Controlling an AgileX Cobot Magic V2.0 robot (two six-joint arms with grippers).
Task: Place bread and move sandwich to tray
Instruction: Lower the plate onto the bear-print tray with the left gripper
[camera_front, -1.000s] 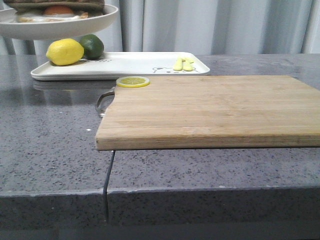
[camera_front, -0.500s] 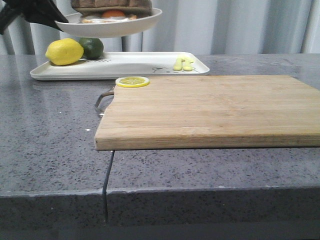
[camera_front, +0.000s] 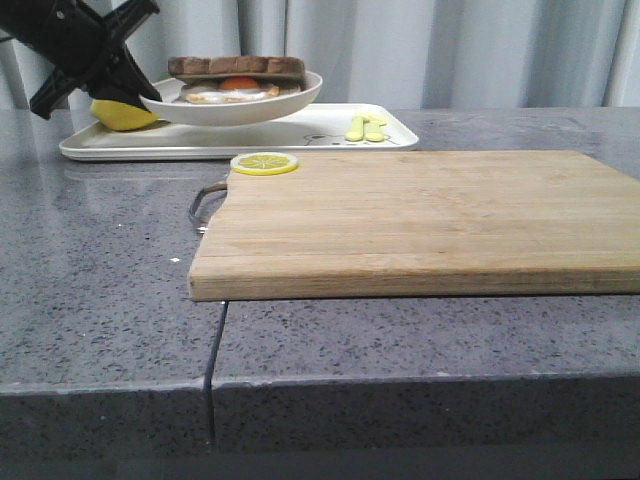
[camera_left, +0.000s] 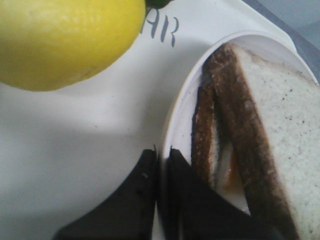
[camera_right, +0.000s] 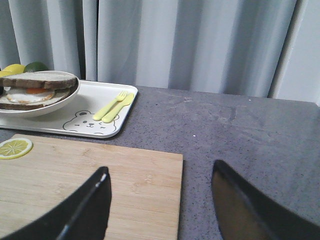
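Note:
My left gripper (camera_front: 140, 92) is shut on the rim of the round white plate (camera_front: 290, 98), holding it just above the white tray (camera_front: 300, 135). The sandwich (camera_front: 237, 78) lies on the plate: brown-crusted bread over a fried egg, with the pale-faced bread slice (camera_left: 280, 115) on top. In the left wrist view my gripper (camera_left: 161, 155) pinches the plate rim (camera_left: 172, 125). The right wrist view shows the sandwich (camera_right: 35, 87), the plate (camera_right: 30, 111) and the tray (camera_right: 100, 107) far off. My right gripper (camera_right: 160, 185) is open and empty over the wooden board's right edge.
A lemon (camera_front: 118, 115) sits on the tray behind the plate, close to my left gripper; it fills the top left of the left wrist view (camera_left: 65, 40). A yellow fork and spoon (camera_front: 366, 127) lie at the tray's right end. A lemon slice (camera_front: 264, 163) lies on the cutting board (camera_front: 420, 220).
The left gripper has carried the plate with the sandwich down and to the right, from high at the left to just above the tray. The lime is now hidden behind the plate.

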